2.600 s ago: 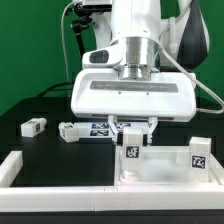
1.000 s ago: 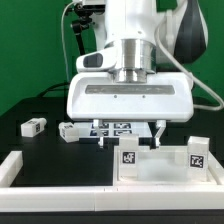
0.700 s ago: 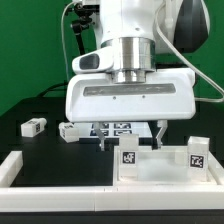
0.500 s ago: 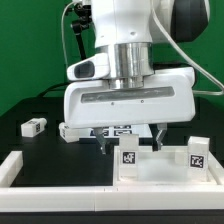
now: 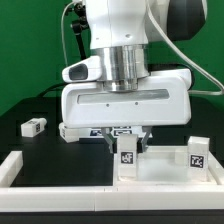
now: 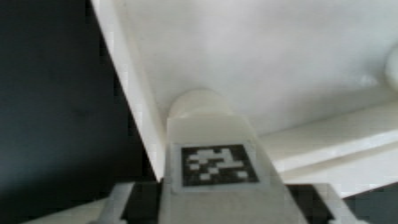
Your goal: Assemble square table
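Leg [image 5: 128, 157] stands upright on the tabletop [image 5: 165, 171], long axis vertical, between gripper [image 5: 129, 147] fingers; clamped or not, cannot tell.

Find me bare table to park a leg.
Black table in front of the leftmost leg, between the border bar and the tabletop; also behind the tabletop at the exterior view's right. Crowded under the gripper around the marker board.
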Robot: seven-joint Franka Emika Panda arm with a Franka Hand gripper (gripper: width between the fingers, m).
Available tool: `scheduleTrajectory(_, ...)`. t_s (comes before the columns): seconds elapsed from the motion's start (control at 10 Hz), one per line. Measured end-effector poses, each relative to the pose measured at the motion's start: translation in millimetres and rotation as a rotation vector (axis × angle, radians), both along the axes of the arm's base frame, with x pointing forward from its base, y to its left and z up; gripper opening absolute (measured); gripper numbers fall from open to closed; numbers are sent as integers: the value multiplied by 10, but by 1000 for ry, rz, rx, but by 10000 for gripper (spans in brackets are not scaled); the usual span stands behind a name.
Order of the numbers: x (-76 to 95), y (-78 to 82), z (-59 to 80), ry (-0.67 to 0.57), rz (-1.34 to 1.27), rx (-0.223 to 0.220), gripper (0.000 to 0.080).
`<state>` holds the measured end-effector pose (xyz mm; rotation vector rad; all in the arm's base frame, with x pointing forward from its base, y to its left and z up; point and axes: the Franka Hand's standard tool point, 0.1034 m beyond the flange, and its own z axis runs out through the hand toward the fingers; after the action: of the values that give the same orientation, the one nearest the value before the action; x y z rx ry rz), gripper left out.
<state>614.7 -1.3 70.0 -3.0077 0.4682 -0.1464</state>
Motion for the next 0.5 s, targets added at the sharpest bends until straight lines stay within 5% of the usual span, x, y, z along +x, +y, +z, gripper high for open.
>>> scheduleTrajectory(0.5, 29, -26, -6, 33, -450, 49, 288)
